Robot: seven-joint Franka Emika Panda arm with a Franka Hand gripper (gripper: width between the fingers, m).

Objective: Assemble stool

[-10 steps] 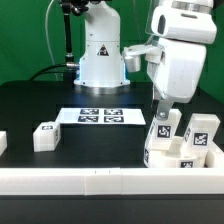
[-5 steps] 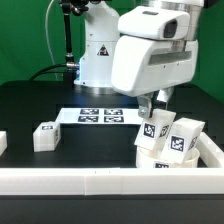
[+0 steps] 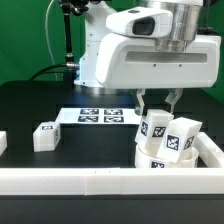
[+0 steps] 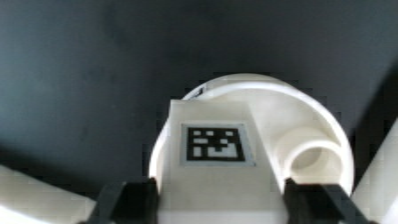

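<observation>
Arm had swung in; gripper (image 3: 155, 103) fingers narrow, clamping tagged leg (image 3: 155, 128) upright over seat (image 3: 160, 153), screw-in prob. under way.

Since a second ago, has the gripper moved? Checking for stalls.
Yes. The gripper has shifted toward the exterior view's left, closer to the marker board.

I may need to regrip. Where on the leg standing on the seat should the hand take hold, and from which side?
Grip the leg on its upper block, from straight above, the hand pinching its two flat side faces. It stands upright on the seat, and the second leg close on the exterior view's right probably rules out a sideways approach.
</observation>
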